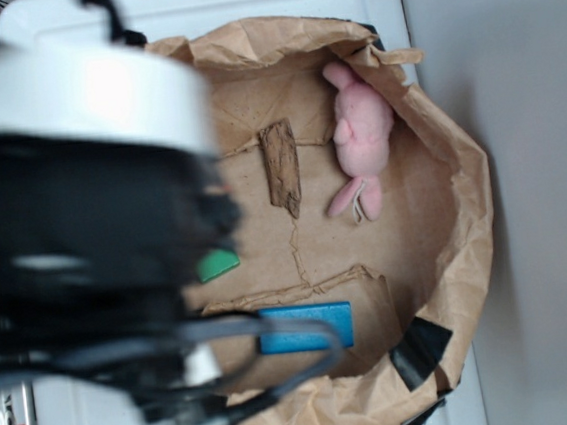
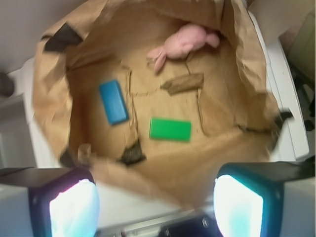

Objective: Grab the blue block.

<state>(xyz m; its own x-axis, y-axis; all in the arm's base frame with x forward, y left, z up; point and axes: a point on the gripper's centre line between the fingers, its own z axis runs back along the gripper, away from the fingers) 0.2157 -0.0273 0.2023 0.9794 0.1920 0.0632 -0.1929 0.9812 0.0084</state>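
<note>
Surface: brown paper bag (image 2: 163,163) spread open.
Blue block (image 2: 113,101): lying flat, ungrasped.
Green block (image 2: 170,129): seen whole by wrist only.
Fingers (image 2: 238,205): held apart.

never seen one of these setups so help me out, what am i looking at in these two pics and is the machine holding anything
This is a small robot arm working over a bin lined with crumpled brown paper. The exterior picture comes from a camera beside the arm; the big blurry black and white shape on its left is the arm itself, very close to the lens. The wrist picture comes from a camera on the arm, looking down into the bin.

The two glowing shapes at the bottom of the wrist picture are the fingers of the gripper. They stand wide apart with nothing between them, so nothing is held.

Lying on the paper, all apart from each other: the blue block, a flat green block, a rough brown wood piece and a pink plush toy. The gripper is well above them all.
</note>
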